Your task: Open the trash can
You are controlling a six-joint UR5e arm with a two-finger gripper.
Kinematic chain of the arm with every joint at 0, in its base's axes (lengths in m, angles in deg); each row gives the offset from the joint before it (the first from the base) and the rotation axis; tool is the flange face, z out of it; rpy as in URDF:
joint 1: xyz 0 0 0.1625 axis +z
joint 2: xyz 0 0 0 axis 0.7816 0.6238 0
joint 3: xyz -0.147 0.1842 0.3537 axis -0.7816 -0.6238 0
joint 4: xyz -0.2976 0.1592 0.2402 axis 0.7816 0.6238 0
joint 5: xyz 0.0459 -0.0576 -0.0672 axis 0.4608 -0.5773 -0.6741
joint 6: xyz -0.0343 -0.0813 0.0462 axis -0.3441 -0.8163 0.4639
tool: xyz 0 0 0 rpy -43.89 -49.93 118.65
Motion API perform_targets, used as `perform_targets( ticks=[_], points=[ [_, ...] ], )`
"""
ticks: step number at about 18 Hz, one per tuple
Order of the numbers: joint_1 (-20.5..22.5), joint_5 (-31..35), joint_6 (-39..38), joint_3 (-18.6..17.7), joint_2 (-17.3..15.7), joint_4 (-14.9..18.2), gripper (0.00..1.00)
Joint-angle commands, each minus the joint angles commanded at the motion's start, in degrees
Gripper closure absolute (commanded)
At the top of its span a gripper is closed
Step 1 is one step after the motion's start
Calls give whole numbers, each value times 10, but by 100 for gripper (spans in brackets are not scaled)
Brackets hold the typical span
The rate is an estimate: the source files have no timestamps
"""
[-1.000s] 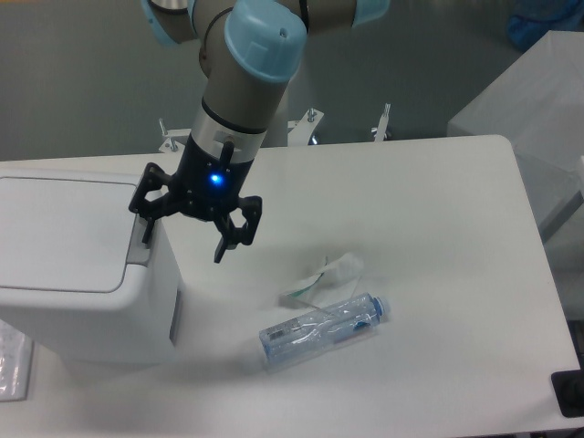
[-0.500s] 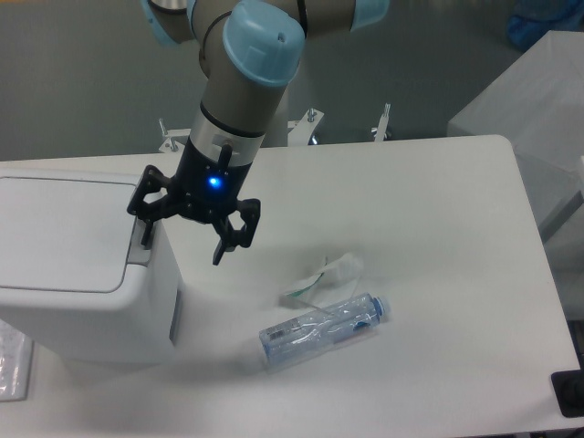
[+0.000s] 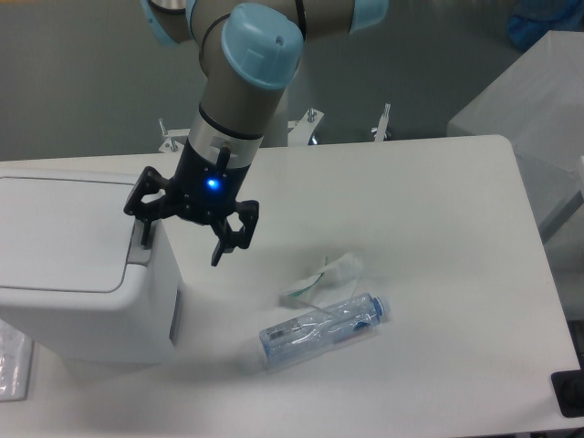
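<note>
We see the large white boxy plastic trash can (image 3: 78, 274) w/ rounded corners at the table's left edge, flat lid down, its grey rectangular push-button strip (image 3: 139, 242) along the right side of the top. The black two-finger gripper (image 3: 180, 242) on the grey-and-blue arm hangs over the bin's right edge, fingers spread wide apart, nothing between them. One finger (image 3: 141, 224) sits right at the button strip; we can't tell if it touches. The other finger (image 3: 224, 245) is off the bin, above the bare white tabletop (image 3: 438, 228). A blue light glows on the gripper body. Near the table's front, right of the bin, lies a clear crushed plastic bottle (image 3: 321, 328) w/ blue cap, on its side. Just behind it sits a crumpled bit of clear wrapper (image 3: 324, 274).
</note>
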Motion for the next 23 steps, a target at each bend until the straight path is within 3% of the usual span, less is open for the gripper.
perform_targets(
  ticks=[15, 21, 23],
  points=[
    [0, 1, 1, 1, 1, 0, 0],
    [1, 1, 8, 29, 3, -3, 0],
    [3, 0, 10, 39, 6, -22, 0]
  ],
)
